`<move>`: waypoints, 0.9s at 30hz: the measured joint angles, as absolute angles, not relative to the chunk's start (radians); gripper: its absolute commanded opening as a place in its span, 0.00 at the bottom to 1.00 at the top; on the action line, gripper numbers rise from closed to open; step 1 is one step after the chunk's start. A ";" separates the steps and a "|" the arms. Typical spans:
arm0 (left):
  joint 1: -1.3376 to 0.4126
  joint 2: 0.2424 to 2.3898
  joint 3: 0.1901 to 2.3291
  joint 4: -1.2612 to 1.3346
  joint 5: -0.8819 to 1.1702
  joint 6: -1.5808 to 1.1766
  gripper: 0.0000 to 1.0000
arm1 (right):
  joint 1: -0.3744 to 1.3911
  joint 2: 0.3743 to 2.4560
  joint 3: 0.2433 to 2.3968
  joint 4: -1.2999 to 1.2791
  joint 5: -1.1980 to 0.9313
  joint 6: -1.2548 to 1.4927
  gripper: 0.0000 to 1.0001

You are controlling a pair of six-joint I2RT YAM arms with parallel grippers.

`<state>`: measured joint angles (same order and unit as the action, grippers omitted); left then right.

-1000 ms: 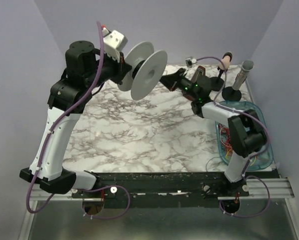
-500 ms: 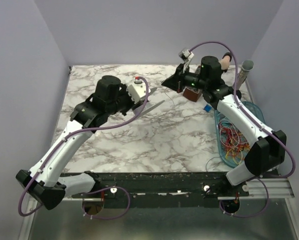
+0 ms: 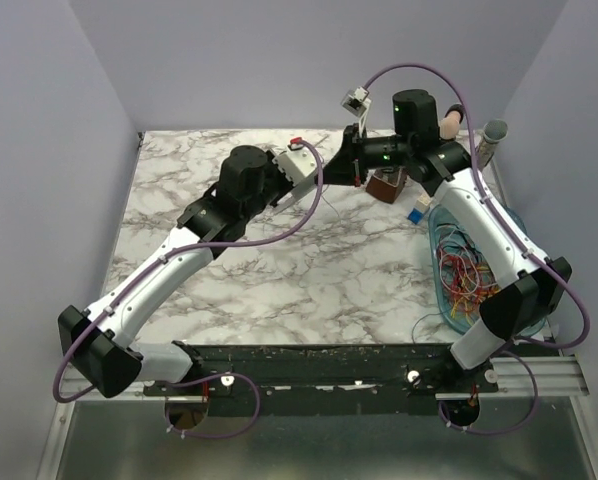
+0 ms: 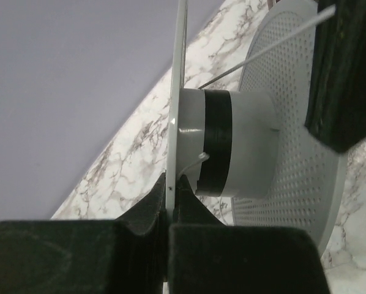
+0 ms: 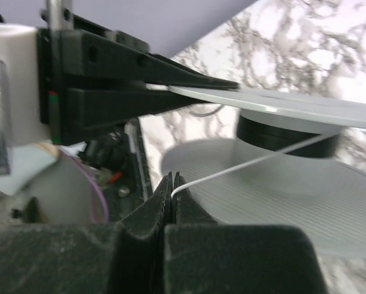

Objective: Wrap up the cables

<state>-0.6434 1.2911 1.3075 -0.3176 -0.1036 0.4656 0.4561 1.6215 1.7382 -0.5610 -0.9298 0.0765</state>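
Both pincers are clamped: the left pincer [image 4: 171,184] grips the white spool [image 4: 250,147] by its flange to steady it; the right pincer [image 5: 171,185] nips a thin white wire [image 5: 250,162] running to the hub, likely for winding. Coloured cables [image 3: 467,280] lie in the teal tray [image 3: 513,216], lower right.

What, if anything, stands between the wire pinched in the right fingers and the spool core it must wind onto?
Nothing visible. The white wire runs free from the right gripper to the spool core. The left gripper clamps one flange at its rim, off that path.
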 measured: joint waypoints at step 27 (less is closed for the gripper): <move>-0.539 1.518 1.995 -0.668 -0.151 -0.060 0.00 | 0.696 1.455 1.326 0.083 -0.699 0.254 0.62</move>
<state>-0.5388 1.5185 1.9945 -0.6678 -0.1509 -0.0597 0.6956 1.4551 1.3258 0.0830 -0.6994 0.2539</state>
